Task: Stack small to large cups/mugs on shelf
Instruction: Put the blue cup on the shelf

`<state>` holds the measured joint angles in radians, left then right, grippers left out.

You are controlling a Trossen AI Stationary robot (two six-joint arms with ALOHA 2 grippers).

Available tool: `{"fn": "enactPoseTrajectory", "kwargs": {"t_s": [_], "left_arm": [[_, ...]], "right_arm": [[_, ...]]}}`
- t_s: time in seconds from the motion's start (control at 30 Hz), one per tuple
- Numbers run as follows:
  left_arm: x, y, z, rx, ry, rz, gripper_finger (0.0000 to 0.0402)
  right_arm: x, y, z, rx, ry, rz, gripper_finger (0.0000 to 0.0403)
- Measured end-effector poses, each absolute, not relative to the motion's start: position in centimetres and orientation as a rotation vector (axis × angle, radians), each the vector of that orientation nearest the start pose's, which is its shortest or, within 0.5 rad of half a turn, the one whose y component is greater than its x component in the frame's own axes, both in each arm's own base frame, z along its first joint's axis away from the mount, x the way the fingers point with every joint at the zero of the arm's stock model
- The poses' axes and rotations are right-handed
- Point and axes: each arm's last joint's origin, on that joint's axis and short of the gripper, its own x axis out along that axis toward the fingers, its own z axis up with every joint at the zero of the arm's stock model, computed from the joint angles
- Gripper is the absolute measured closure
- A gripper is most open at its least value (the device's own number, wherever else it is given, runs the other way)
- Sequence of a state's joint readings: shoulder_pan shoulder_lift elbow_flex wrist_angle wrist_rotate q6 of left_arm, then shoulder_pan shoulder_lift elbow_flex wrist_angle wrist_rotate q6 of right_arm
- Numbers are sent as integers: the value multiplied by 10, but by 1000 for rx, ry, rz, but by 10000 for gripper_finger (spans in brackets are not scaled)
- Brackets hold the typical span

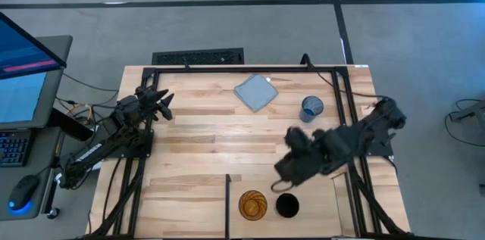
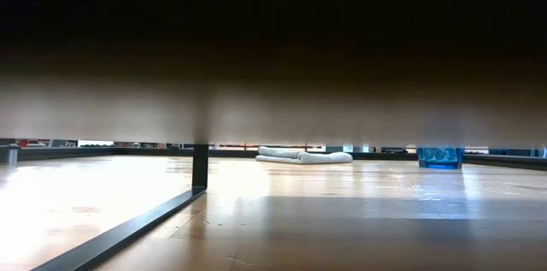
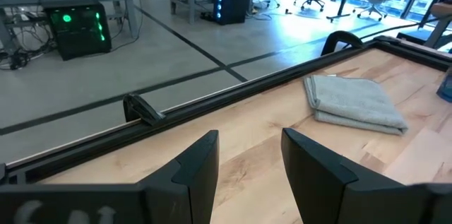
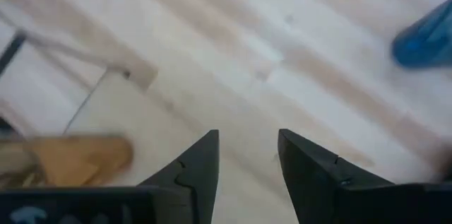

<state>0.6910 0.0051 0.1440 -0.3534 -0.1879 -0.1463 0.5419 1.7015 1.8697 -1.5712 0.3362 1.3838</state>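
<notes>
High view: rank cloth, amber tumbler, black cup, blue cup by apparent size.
1. Cloth, clearly largest.
2. Amber tumbler.
3. Black cup and blue cup look about alike; the blue one is seen at an angle, so I won't rank those two.

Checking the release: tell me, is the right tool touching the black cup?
Apart. The high view shows the right tool clear of the black cup; its wrist view shows open jaws holding nothing.

Grey-blue folded cloth (image 1: 256, 92) on table (image 1: 197, 130), monitor (image 1: 23, 66), keyboard (image 1: 13, 149), mouse (image 1: 24, 191)

Tumbler (image 1: 252, 204) left of cup (image 1: 287, 206) on shelf (image 1: 311, 210).
</notes>
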Motion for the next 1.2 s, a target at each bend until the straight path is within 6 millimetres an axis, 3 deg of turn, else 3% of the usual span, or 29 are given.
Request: {"fn": "enactPoseTrajectory", "kwargs": {"t_s": [0.2,0.43,0.6,1.03,1.2], "left_arm": [[62,58,178,-198,147,891,256],[62,58,178,-222,136,894,256],[62,58,178,-223,136,894,256],[61,58,178,-223,136,895,256],[61,58,178,-223,136,895,256]], "right_arm": [[238,95,383,584,1004,-750,236],[203,36,354,599,1058,-931,238],[189,14,330,619,1161,-937,227],[177,-50,296,707,1183,-1226,150],[174,-74,284,755,1130,-1174,151]]}}
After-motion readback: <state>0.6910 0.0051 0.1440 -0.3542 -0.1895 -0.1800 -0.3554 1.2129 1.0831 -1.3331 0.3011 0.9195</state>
